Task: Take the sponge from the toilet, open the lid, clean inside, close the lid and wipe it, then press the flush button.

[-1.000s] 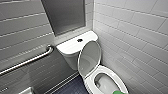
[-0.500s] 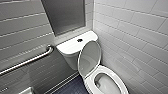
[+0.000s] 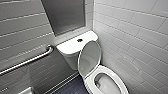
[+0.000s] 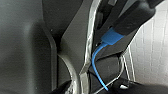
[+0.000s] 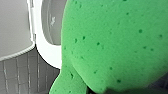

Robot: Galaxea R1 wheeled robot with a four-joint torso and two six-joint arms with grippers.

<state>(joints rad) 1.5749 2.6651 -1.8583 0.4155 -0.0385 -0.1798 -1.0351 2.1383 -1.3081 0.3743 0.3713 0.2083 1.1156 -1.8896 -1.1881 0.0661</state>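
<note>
**A:** What's on head cam?

**B:** I see the toilet (image 3: pixel 112 72) in a corner, w/ a grey tile wall (image 3: pixel 22 32) on its left and a white tile wall (image 3: pixel 135 37) on its right. The lid (image 3: pixel 89 58) is up, leaning back against the tank w/ its underside facing me, so the bowl is open. The flush button (image 3: pixel 79 40) sits mid tank cover (image 3: pixel 67 47). A metal grab bar (image 3: pixel 30 61) slants along the grey wall, apart from the tank. There's dark floor (image 3: pixel 72 87) by the bowl.

**A:** Where's the sponge?

**B:** On R wrist cam. The sponge (image 5: pixel 112 42) is bright green, pitted w/ small pores, and right up against the lens. It's off the toilet, w/ white toilet parts and grey tiles behind it.

**A:** Grippers?

**B:** The right gripper (image 5: pixel 120 88) is clamped on the sponge, as far as I can read it. All I see of it is a dark edge under the green. For the left gripper I can't tell. L wrist cam gives me dark robot parts, a blue cable (image 4: pixel 96 62) and some white tile.
</note>
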